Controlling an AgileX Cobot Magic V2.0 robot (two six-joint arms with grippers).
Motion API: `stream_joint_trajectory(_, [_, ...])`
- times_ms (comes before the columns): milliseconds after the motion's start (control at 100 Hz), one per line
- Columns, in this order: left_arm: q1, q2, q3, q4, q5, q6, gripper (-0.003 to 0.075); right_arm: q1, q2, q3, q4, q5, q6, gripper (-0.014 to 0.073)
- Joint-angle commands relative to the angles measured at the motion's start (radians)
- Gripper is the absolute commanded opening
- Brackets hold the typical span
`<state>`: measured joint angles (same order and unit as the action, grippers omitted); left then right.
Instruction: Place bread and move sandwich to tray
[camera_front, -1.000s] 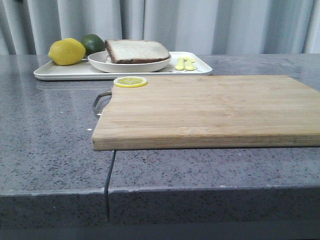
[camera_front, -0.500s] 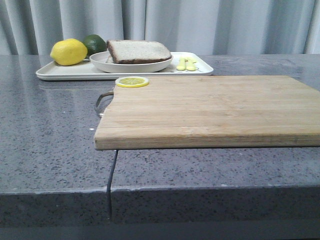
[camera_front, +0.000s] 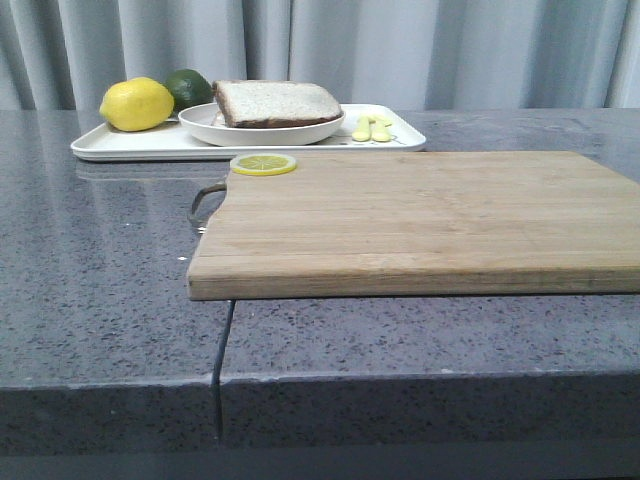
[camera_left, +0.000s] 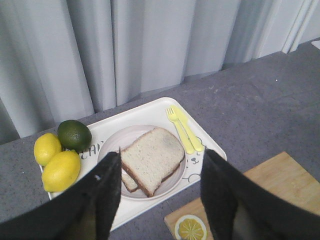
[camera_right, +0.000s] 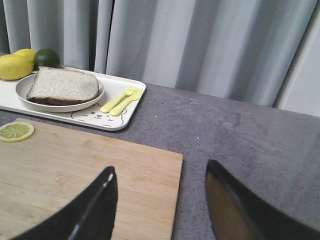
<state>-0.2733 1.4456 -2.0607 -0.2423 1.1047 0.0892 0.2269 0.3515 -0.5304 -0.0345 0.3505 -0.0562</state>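
Both grippers are partly open and hold nothing: the left gripper (camera_left: 160, 192) hangs over the bread (camera_left: 152, 158), and the right gripper (camera_right: 160, 205) hangs over the cutting board (camera_right: 75, 180). Two bread slices lie on a round plate (camera_front: 260, 131) on the white tray (camera_front: 130, 146), near the counter's (camera_front: 90, 270) far left corner, beside two lemons (camera_left: 55, 162) and a lime (camera_left: 74, 134).
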Motion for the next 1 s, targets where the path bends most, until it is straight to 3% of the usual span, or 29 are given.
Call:
stream_joint_trajectory(0, [-0.034,-0.146,0.161,0.006,-0.151,-0.001,0.0337,-0.006,0.006,-0.026,-0.016,-0.091,0.002,0.0407])
stream_joint_trajectory(240, [-0.065,-0.549,0.755,0.006,-0.572,-0.001,0.0337,-0.006,0.006,-0.026,-0.016,-0.092,0.002,0.0407])
stream_joint_trajectory(430, [-0.065,-0.844,1.133,0.006,-0.769,-0.001,0.0335,-0.006,0.005,-0.026,-0.042,-0.118,-0.001,0.0407])
stream_joint_trajectory(670, [-0.065,-1.110,1.453,0.034,-0.807,-0.001,0.0309,-0.006,-0.106,0.013,-0.065,-0.146,-0.016,0.0407])
stream_joint_trajectory(990, [-0.065,-1.320,1.701,0.103,-0.807,-0.036,0.0260,-0.006,-0.368,0.162,-0.065,-0.035,-0.016,0.0407])
